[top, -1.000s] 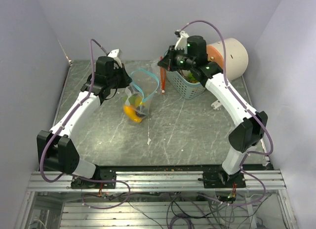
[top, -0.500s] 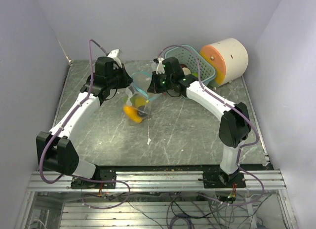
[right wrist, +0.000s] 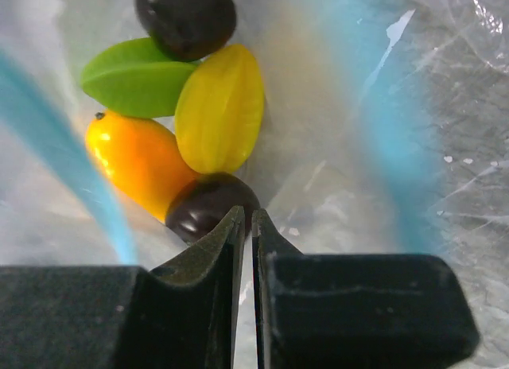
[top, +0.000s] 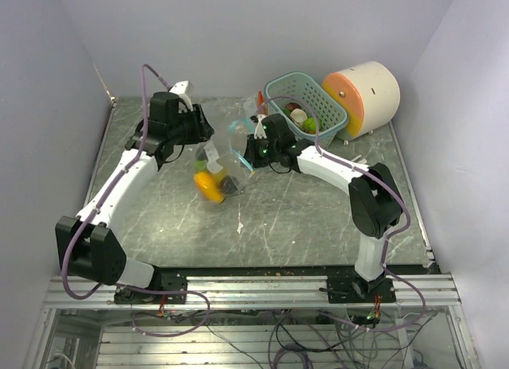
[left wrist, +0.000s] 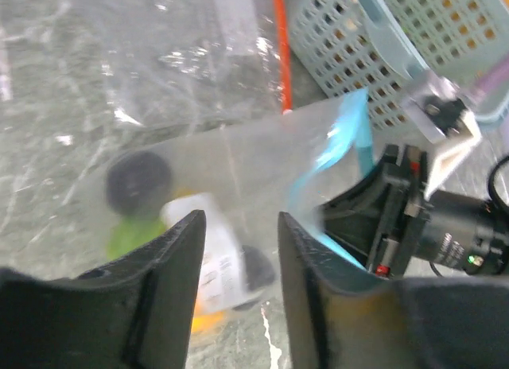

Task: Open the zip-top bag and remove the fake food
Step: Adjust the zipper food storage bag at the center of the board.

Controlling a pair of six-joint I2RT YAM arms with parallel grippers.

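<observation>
- nearest the bases: grey table (top: 318, 226), w/ a small white scrap (top: 240, 224) lying on it, apart from everything else.
- next back: zip-top bag (top: 216, 156) mid-table, mouth turned twd the right arm. the fake food (right wrist: 220, 118) is lumped at its low end (orange, yellow, a green leaf, two dark brown pcs), all inside the film.
- right gripper (right wrist: 242, 218) points into the mouth btw the two blue zip strips (right wrist: 398, 138). jaws nearly pressed together, only a slit, nothing seen in them. tips look just beside the nearest dark pc; can't tell if touching.
- left gripper (left wrist: 238, 226) sits at the bag's far-left side, fingers spread, bag seen through the gap. no hold on the film that i can see.
- further back: basket (top: 326, 113) w/ a few pcs in it, then the big cream cylinder (top: 374, 91) at rear right.
- risks: w/ the left jaws apart nothing anchors the bag, so a push from the right arm prob shoves the whole bag along. jaws that narrow can't take a pc; widening inside the mouth may snag film or a strip. pcs look smooth & rounded, so an off-centre pinch could squirt one deeper in.
</observation>
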